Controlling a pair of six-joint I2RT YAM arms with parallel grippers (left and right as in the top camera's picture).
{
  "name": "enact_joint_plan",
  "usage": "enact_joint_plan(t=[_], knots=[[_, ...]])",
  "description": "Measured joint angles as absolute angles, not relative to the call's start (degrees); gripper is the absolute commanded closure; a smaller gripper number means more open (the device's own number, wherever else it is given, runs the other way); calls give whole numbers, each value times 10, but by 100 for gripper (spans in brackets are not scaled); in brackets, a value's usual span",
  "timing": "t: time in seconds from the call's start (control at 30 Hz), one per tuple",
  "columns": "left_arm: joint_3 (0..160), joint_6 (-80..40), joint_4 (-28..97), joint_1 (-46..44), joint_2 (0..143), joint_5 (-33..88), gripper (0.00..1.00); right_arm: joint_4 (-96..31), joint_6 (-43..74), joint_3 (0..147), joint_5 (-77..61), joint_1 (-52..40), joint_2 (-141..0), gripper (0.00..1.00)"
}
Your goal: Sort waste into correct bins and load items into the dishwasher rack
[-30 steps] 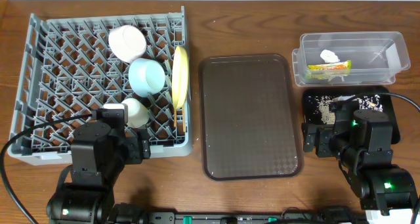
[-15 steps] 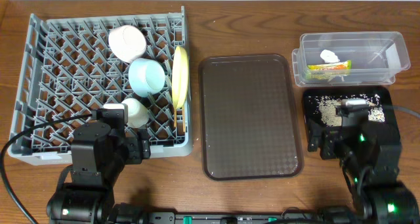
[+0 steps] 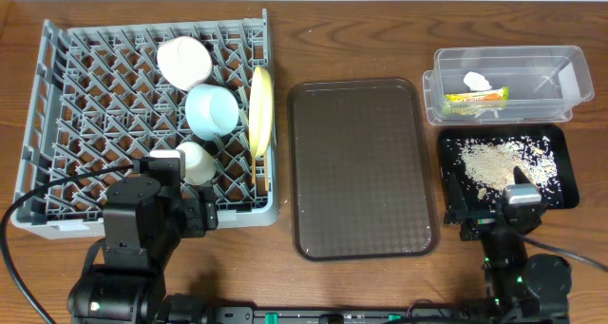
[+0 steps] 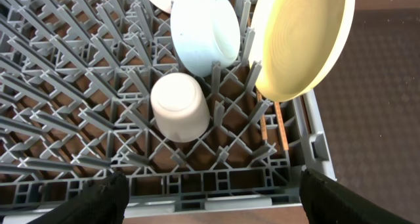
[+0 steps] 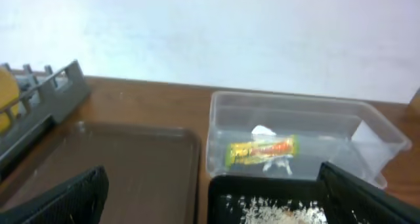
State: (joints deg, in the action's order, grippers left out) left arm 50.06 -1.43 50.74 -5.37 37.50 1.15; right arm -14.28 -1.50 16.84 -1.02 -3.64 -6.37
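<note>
The left gripper [image 4: 211, 181] was spread wide and held nothing, poised above the near rim of the dishwasher rack [image 4: 59, 86]. Just beyond it the small white cup [image 4: 180, 106] sat mouth-down among the pegs, with the chopsticks [image 4: 274, 122] to its right. Past them were the light blue bowl [image 4: 205, 32] and the pale yellow plate [image 4: 298, 40], which stood on edge. The right gripper [image 5: 211, 184] also gaped wide and empty at the near edge of the black tray [image 3: 560, 186], which held the crumbs [image 3: 494, 161]. Behind it, the clear tub [image 5: 289, 112] held the snack wrapper [image 5: 261, 149] and the tissue [image 5: 264, 131].
</note>
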Motion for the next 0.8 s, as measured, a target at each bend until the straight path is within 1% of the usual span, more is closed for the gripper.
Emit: enact_joint_plan(t=[0.13,0.37,0.43,0.57,0.8], knots=[[501,-14,508,-54,375,11,15,-48,-16,102,-10,-23,-42,1],[501,-14,508,-54,375,11,15,31,-18,31,-8,-6,-11,1],[501,-14,507,-54,375,11,15,25,-18,17,-6,-4,-8,1],[501,-14,508,-54,375,11,15,-39,-20,5,-6,-4,-7,1],[501,-14,508,-54,375,11,15,-40,-20,4,-6,-4,-7,1]])
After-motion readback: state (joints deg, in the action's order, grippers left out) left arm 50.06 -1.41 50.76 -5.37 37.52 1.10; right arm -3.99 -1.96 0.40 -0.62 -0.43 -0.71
